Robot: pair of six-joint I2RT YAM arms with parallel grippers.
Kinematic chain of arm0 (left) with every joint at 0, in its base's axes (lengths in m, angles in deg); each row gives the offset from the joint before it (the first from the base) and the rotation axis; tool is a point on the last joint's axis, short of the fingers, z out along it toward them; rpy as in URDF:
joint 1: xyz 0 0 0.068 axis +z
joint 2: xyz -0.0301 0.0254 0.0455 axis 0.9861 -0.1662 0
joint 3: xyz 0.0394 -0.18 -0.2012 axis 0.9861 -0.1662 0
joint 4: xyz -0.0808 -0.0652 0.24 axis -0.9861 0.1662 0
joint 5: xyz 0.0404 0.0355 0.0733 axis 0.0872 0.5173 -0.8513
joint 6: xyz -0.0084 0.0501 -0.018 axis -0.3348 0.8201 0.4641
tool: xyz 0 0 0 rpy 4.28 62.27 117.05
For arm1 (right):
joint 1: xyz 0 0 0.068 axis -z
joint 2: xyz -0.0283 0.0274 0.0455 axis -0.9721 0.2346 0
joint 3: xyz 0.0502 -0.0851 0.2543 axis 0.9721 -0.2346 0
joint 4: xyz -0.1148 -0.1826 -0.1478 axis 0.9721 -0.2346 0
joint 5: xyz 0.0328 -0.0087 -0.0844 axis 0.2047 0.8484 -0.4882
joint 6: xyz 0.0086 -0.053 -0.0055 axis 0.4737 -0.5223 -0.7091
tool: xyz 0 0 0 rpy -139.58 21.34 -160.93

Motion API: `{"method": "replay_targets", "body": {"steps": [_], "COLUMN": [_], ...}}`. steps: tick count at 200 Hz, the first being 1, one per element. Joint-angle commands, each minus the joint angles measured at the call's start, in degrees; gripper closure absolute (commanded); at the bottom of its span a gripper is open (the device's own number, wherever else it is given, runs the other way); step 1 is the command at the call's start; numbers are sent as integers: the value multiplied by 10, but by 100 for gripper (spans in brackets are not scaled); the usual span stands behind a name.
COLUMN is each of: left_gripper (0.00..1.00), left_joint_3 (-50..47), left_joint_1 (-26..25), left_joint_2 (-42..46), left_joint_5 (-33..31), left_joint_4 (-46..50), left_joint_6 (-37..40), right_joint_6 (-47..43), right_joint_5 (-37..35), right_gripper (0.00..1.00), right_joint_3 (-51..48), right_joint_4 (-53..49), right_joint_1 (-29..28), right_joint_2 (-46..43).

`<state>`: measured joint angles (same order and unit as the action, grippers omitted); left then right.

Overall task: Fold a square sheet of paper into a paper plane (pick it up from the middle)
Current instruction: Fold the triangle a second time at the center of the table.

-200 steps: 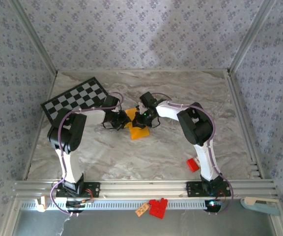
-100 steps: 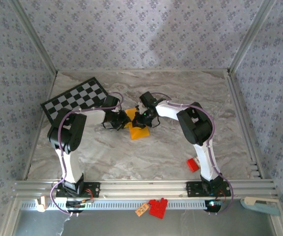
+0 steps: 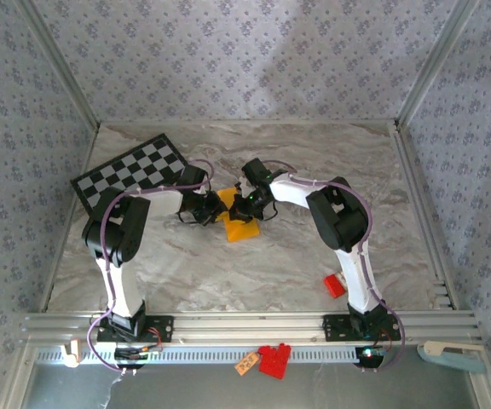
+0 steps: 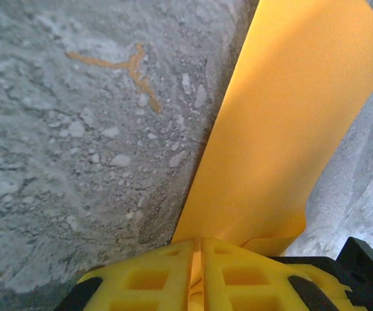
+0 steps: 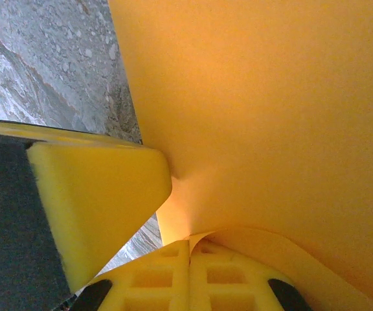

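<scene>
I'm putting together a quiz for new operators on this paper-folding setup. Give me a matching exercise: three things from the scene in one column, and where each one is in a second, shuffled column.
Things
1. square sheet of paper
2. checkered board
3. small red block

Places
A. lying on the table close to the right arm's base
B. flat at the table's left side, beyond the left arm
C. mid-table, pinched in the shut fingers of the left gripper and the right gripper

Pairs: 1-C, 2-B, 3-A
</scene>
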<state>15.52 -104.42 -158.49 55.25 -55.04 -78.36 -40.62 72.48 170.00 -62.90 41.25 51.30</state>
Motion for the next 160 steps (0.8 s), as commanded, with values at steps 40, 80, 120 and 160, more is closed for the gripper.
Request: {"method": "replay_targets", "body": {"steps": [40,80,120,160], "left_gripper": [81,77,76,78], "left_joint_3": [24,-11,-35,-47], "left_joint_1": [25,58,63,46], "left_joint_2": [41,88,120,126], "left_joint_5": [-30,-50,-42,-19], "left_joint_4": [91,98,92,74], "left_joint_6": [3,2,4,1], "right_joint_6": [-6,-7,-5,-7], "right_joint_5": [-30,-21,-17,-18], "right_gripper": [81,67,62,65], "right_joint_3": [8,3,-5,-9], "right_joint_4": [-40,-27,-17,-15], "right_joint_1": [0,1,4,5], "right_joint_2": [29,24,17,16]}}
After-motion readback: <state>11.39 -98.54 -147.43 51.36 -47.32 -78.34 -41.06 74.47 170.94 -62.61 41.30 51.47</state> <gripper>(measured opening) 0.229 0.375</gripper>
